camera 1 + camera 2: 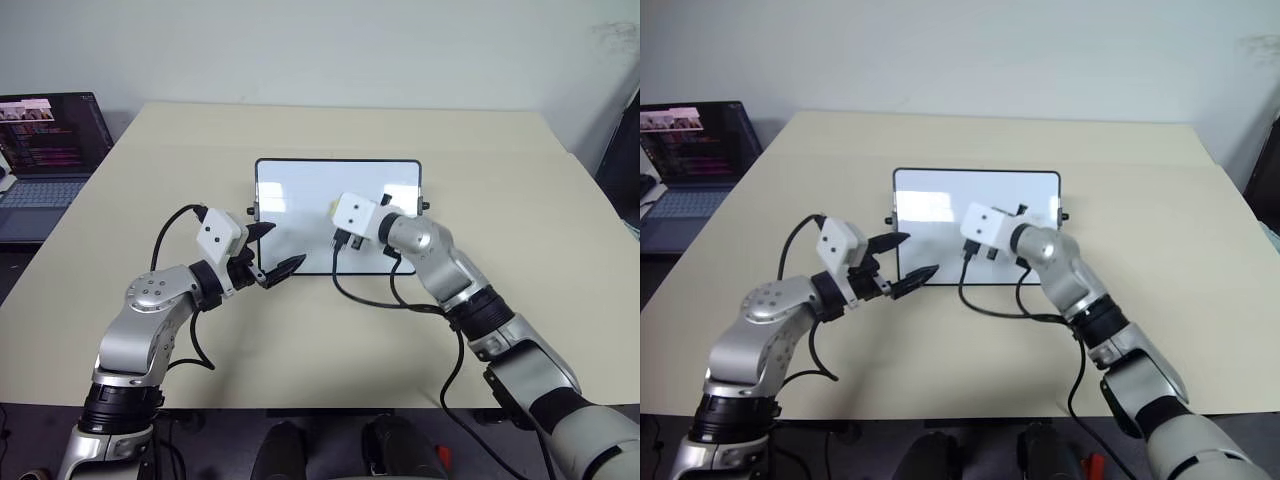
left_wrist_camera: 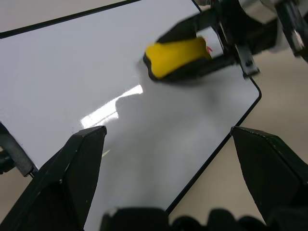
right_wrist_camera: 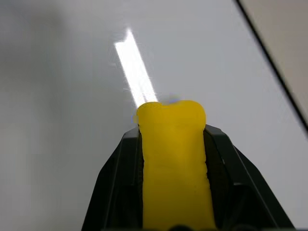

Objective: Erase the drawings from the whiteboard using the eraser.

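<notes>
The whiteboard (image 1: 300,195) stands tilted in the middle of the table, white with a thin black frame. My right gripper (image 3: 172,132) hovers over the board's right half, shut on the yellow eraser (image 3: 174,163), whose end sticks out past the fingertips. In the left wrist view the eraser (image 2: 175,57) points down at the board, and I cannot tell whether it touches. A tiny red trace of the drawings (image 2: 209,48) shows beside the eraser; small blue traces show by its tip. My left gripper (image 1: 278,250) stands open at the board's near left corner, holding nothing.
An open laptop (image 1: 45,150) with a lit screen sits at the far left, off the table's edge. The beige table (image 1: 300,330) stretches bare around the board. Black cables hang from both wrists, the right one looping onto the table in front of the board.
</notes>
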Robot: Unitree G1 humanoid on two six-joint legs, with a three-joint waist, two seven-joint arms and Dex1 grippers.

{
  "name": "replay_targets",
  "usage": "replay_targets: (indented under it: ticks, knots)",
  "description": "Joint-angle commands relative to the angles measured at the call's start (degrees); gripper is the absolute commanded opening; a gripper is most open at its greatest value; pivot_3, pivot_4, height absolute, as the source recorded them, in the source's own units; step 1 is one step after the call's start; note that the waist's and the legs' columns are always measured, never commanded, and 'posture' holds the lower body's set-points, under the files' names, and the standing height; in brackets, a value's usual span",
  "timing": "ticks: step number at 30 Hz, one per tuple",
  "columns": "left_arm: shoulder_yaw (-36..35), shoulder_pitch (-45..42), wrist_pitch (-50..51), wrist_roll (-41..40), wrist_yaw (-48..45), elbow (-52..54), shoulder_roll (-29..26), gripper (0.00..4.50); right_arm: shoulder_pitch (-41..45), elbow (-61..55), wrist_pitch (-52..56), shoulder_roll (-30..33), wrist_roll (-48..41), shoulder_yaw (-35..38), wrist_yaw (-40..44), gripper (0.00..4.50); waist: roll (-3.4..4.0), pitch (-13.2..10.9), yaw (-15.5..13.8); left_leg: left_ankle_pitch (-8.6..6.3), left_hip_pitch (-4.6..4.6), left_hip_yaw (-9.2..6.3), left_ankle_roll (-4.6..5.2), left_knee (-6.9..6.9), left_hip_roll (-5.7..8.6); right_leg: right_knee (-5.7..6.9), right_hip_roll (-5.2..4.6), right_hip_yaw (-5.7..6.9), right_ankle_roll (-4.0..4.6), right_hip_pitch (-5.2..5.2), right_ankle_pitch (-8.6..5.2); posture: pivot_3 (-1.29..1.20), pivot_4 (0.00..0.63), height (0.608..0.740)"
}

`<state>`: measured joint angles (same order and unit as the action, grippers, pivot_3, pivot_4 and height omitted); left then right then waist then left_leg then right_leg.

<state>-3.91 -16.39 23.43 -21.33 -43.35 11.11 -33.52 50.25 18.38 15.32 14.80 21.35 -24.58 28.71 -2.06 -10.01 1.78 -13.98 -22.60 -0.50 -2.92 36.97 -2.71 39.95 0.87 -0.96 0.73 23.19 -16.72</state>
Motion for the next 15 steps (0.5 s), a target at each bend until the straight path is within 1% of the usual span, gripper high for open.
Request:
replay_targets:
  ticks: [1, 5, 8, 10, 12, 15]
  knots:
    - [-0.10, -0.80, -0.95, -0.09, -0.11, 1.15, 0.12, 4.50, -0.46, 0.99, 1.13, 0.99, 0.73, 0.24, 1.39, 1.30, 0.00, 0.00, 0.00, 0.00, -0.02, -0.01, 0.00, 0.00, -0.01, -0.01, 0.00, 0.00, 0.01, 0.00, 0.01, 0.00, 0.150, 0.740]
    - [-0.16, -0.54, -0.91, -0.19, 0.03, 1.46, 0.20, 4.50, -3.28, -1.73, 4.27, 2.55, 0.29, -2.03, 8.24, 1.30, -0.01, 0.01, -0.04, -0.01, -0.02, -0.02, 0.00, -0.02, -0.01, -0.02, -0.02, 0.01, 0.01, 0.00, 0.00, 0.00, 0.150, 0.740]
    - [-0.10, -0.64, -0.97, -0.17, -0.03, 1.35, 0.19, 4.50, -4.46, -3.42, 5.53, 3.36, 0.44, -2.88, 11.39, 1.30, -0.01, 0.01, 0.00, -0.01, 0.01, -0.01, 0.01, -0.01, -0.01, -0.01, -0.02, 0.00, -0.03, -0.01, -0.02, 0.00, 0.150, 0.740]
    - [-0.08, -0.74, -1.04, -0.18, -0.07, 1.24, 0.24, 4.50, -4.53, -3.98, 5.45, 3.28, 0.60, -2.59, 11.39, 1.30, -0.01, 0.01, 0.01, -0.01, 0.03, -0.01, 0.01, -0.01, 0.00, 0.00, -0.01, 0.01, -0.08, -0.01, -0.05, 0.00, 0.150, 0.740]
    - [-0.01, -0.81, -1.13, -0.15, -0.09, 1.15, 0.31, 4.50, -3.94, -3.87, 4.57, 2.74, 0.82, -1.64, 9.68, 1.30, -0.01, 0.01, 0.01, 0.00, 0.05, -0.01, 0.01, 0.00, 0.00, 0.02, -0.01, 0.01, -0.10, -0.01, -0.06, 0.00, 0.150, 0.740]
    - [0.19, -0.89, -1.31, -0.13, -0.13, 1.14, 0.50, 4.50, -3.09, -4.31, 3.99, 1.13, -1.11, 1.66, 6.61, 1.30, -0.01, 0.01, 0.01, 0.00, 0.05, 0.00, 0.01, 0.00, 0.00, 0.02, 0.00, 0.00, -0.11, -0.01, -0.06, 0.00, 0.150, 0.740]
